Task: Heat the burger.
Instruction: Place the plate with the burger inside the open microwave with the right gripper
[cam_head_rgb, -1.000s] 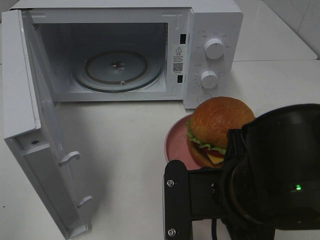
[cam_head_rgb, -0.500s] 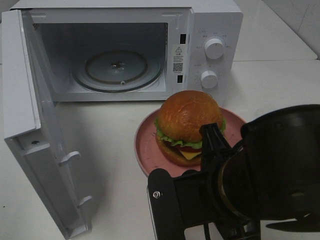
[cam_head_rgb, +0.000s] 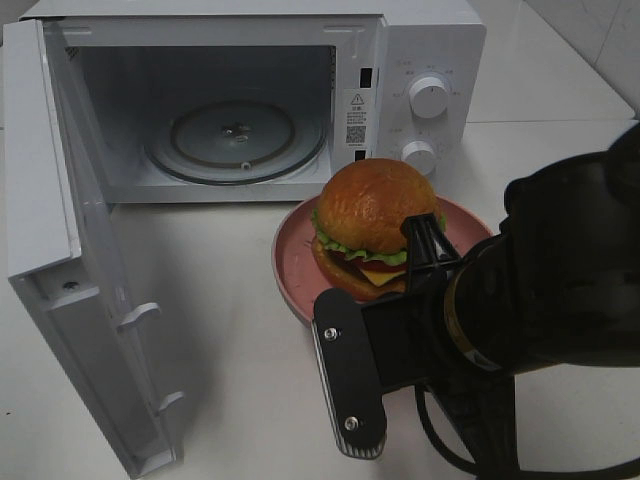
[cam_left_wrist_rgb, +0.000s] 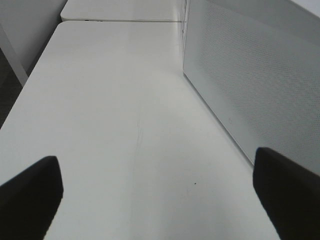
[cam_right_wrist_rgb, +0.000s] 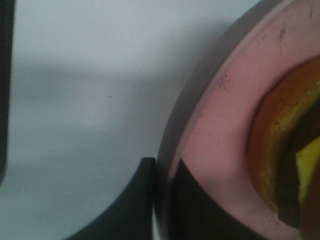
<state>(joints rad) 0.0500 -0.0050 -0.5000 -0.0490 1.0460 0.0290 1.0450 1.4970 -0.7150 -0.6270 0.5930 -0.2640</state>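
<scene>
Microwave (cam_head_rgb: 430, 40) front: sticker (cam_head_rgb: 357, 118) with warning triangle, QR code; print, dial markings illegible.

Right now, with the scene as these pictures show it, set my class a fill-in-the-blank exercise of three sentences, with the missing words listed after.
1. The door of the microwave stands ____.
2. The burger sits on a ____ plate.
3. The right gripper is shut on the plate's ____.

Missing words: open; pink; rim.
</scene>
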